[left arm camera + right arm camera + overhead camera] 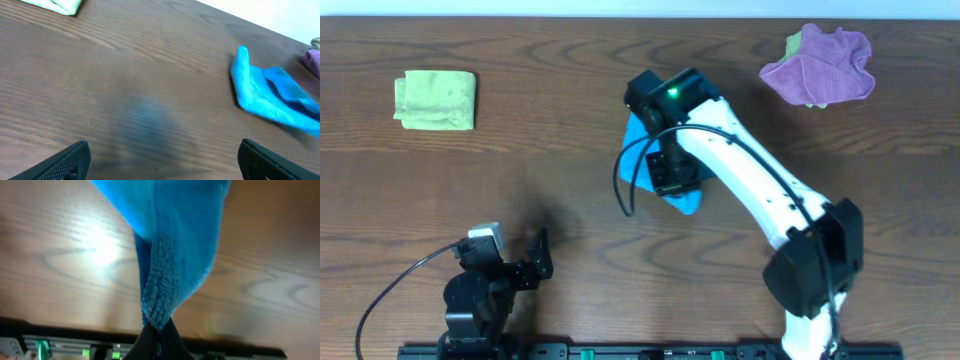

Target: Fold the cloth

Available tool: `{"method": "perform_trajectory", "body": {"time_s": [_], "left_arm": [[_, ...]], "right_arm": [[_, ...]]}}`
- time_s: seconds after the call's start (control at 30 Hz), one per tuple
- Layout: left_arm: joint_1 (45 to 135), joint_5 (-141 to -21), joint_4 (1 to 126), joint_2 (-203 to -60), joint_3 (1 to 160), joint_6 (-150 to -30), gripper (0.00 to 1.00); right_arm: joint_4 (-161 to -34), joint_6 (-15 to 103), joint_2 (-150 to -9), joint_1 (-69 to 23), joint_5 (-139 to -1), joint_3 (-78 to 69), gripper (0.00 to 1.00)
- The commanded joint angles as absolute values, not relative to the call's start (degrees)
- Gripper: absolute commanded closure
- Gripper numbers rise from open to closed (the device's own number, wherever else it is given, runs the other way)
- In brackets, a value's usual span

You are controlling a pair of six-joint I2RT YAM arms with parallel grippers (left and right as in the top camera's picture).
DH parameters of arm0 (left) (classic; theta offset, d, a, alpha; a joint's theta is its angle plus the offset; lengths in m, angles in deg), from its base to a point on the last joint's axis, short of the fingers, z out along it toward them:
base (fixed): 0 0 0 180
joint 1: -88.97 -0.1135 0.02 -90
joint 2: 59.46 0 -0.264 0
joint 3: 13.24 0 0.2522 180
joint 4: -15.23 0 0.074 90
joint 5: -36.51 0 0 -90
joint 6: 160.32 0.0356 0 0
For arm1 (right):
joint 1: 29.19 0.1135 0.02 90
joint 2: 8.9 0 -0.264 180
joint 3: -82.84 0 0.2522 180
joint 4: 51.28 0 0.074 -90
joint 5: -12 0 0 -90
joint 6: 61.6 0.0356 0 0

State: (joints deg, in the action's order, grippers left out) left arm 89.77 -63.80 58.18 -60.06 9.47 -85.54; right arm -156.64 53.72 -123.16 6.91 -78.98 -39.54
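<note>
Right claw [158,332]: the two fingers are pressed together on an edge of the blue cloth [175,240], with no gap visible between them. In the right wrist view the cloth runs away from the fingertips in a narrow doubled fold, then widens. The overhead view shows this claw above the middle of the desk [520,170], with blue fabric showing on either side of it. How much of the cloth is clear of the surface cannot be told.

Left claw [165,162]: the fingers are spread wide, one at each lower corner of the left wrist view, with only bare wood between them. It holds nothing. It sits low at the near left of the desk, well apart from the blue cloth, which lies ahead of it and to its right.

Count of cloths:
- Blue: one, the task item, at centre.
- Green cloth [435,100]: one, folded into a neat square at the far left.
- Purple cloth [820,65]: one, crumpled at the far right.
- One further light-green piece [794,45] shows from under the purple cloth's edge.

Arms: two. Black cables: two, one looping beside the right arm [624,185] and one trailing from the left arm [395,285]. One green lamp [672,93] is lit on the right arm's wrist.
</note>
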Motion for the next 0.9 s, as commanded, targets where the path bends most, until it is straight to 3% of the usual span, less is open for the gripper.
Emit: {"method": "perform_trajectory", "body": {"time_s": [0.0, 0.47, 0.7, 0.87], "left_arm": [[89.6, -62.9, 58.7, -59.8, 8.7, -85.5, 0.05], [89.6, -63.7, 58.7, -59.8, 8.7, -92.4, 0.05], [89.6, -64.0, 58.8, -59.8, 8.7, -95.4, 0.05], [89.6, -63.9, 58.8, -59.8, 8.7, -95.4, 0.05]], "right_arm": [[-154.0, 53.9, -117.7, 6.5, -81.2, -36.0, 0.99], [-136.0, 49.5, -89.9, -3.5, -77.6, 3.7, 0.99], [-129.1, 53.0, -88.9, -12.2, -78.3, 11.4, 0.99], [-125.4, 57.7, -88.9, -17.0, -87.1, 11.8, 0.99]]}}
